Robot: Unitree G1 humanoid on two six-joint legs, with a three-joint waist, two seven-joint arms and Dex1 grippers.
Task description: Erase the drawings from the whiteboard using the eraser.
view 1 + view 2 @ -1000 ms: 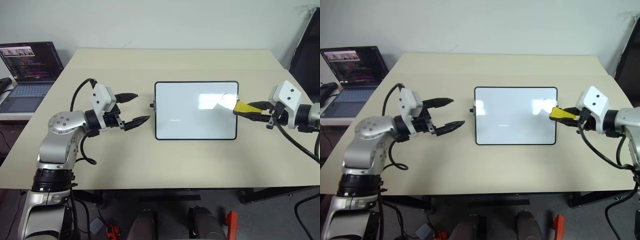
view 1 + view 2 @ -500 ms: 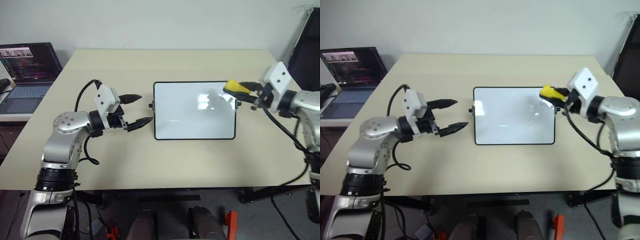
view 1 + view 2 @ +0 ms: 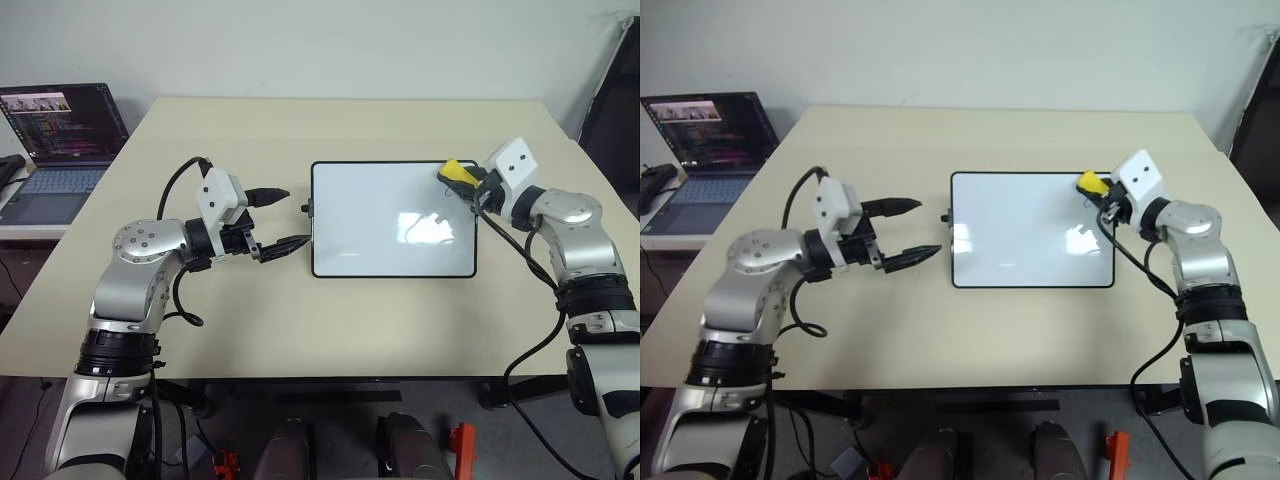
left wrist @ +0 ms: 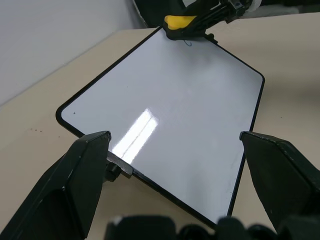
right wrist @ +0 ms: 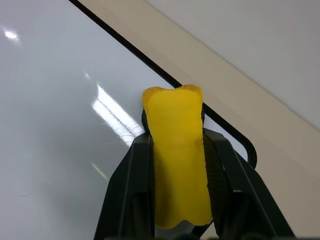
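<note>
The whiteboard (image 3: 360, 240) lies flat at the table's middle, its surface white with a glare patch. My right gripper (image 3: 463, 180) is shut on the yellow eraser (image 3: 456, 171), which sits over the board's far right corner. In the right wrist view the eraser (image 5: 177, 145) is squeezed between both fingers (image 5: 131, 190), just above the whiteboard (image 5: 60, 125). The left wrist view shows a tiny blue stroke of the drawings (image 4: 187, 44) right beside the eraser (image 4: 181, 21). My left gripper (image 3: 298, 215) stands open just off the board's left edge, with nothing in it.
An open laptop (image 3: 60, 140) sits on a side surface at the far left. The beige table (image 3: 300, 310) has bare room all round the board. A dark object (image 3: 615, 110) stands past the table's right edge.
My right gripper has carried the eraser from beside the board's right edge forward and inward, onto its far right corner. The left gripper has moved slightly right, toward the board.
</note>
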